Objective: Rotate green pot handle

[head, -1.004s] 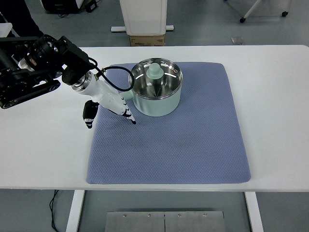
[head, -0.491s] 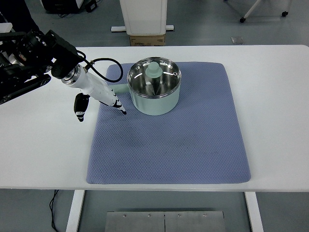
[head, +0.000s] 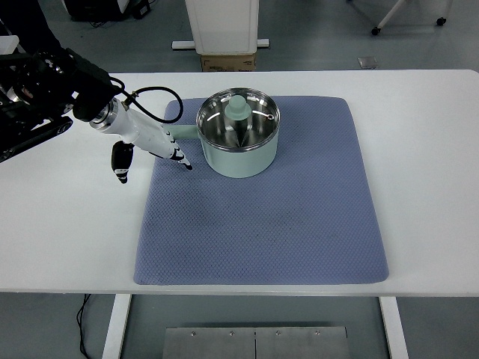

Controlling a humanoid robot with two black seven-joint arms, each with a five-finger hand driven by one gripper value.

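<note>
A white table [head: 434, 187] spanned the view from side to side. A blue-grey quilted mat [head: 277, 217] lay flat on it, about in the middle, its corners rounded. The bare tabletop showed as wide strips on the mat's left and right.

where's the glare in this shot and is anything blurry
Head view: bright reflections sit on the steel inside of the green pot, mostly along its rim; the blue mat and white table look evenly lit with soft shadows. The left hand is sharp, no visible motion blur.
</note>
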